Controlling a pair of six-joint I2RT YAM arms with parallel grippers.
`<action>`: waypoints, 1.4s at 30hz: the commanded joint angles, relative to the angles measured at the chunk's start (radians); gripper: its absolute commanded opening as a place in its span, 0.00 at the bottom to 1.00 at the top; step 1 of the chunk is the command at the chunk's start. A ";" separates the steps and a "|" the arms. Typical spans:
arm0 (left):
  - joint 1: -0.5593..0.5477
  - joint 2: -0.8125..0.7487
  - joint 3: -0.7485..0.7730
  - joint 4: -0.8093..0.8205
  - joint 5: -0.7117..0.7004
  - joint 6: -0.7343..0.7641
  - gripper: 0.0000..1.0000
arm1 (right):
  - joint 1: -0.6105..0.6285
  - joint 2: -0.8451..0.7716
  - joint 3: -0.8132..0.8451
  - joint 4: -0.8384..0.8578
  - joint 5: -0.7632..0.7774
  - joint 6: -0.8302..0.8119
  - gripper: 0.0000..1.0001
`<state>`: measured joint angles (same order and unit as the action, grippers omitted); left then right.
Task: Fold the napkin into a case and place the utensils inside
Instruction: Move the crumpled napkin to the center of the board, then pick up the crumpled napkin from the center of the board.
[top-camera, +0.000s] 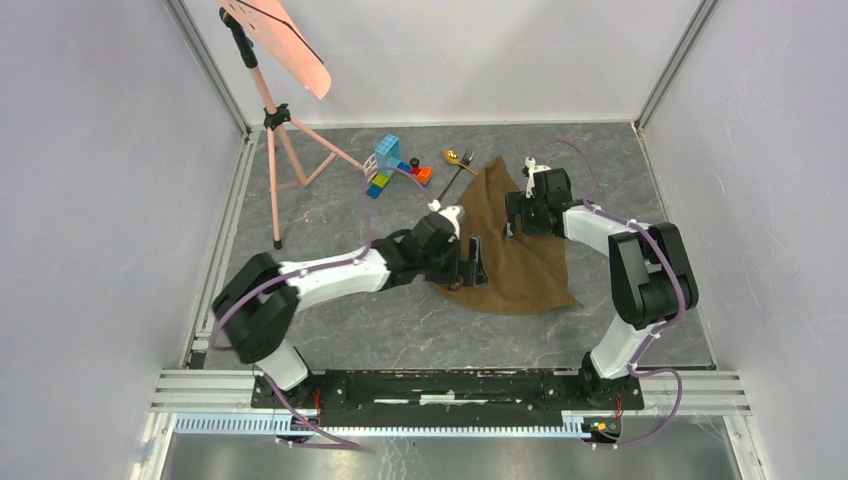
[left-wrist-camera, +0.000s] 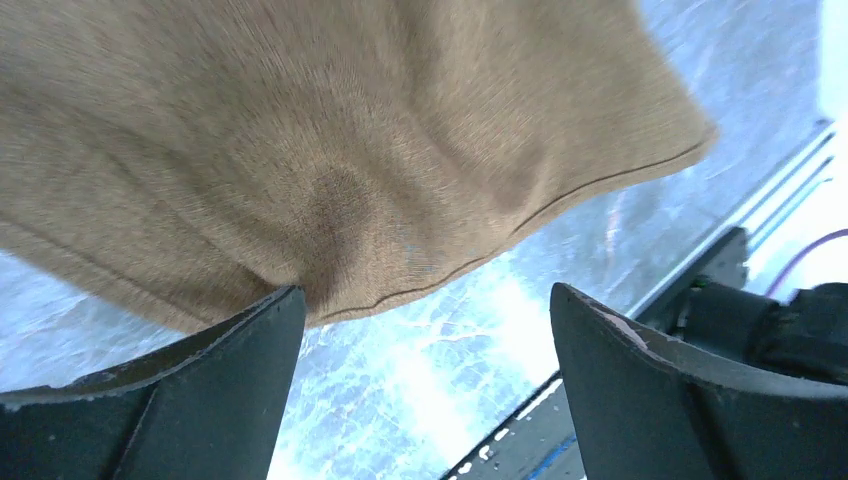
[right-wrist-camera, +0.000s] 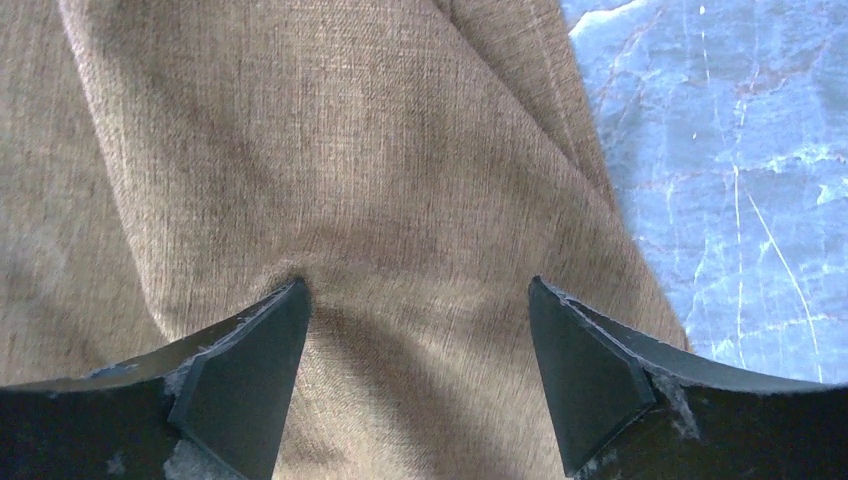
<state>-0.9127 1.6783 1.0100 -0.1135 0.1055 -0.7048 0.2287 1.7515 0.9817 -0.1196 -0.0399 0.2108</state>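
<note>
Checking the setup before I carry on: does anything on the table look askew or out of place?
The napkin lies rumpled, its edges slanted rather than square. Beside the fork and spoon sit toy blocks, odd company for cutlery.

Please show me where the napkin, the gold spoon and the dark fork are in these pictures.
napkin (top-camera: 530, 265): top external view, on the flat middle of the brown cloth.
spoon (top-camera: 452, 156): top external view, on its shiny gold bowl.
fork (top-camera: 456, 176): top external view, on the middle of its thin handle.
</note>
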 joint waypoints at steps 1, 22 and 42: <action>0.017 -0.195 -0.043 -0.008 -0.062 0.069 1.00 | 0.022 -0.125 0.086 -0.209 0.026 -0.037 0.90; 0.032 -0.297 -0.097 -0.031 -0.030 0.010 1.00 | -0.237 -1.082 -0.658 -0.440 0.146 0.672 0.80; 0.054 -0.352 -0.122 -0.061 -0.070 -0.006 1.00 | -0.278 -1.205 -0.817 -0.221 0.028 0.815 0.85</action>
<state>-0.8669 1.3602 0.9012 -0.1860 0.0528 -0.6834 -0.0471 0.5499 0.1886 -0.3809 0.0223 1.0359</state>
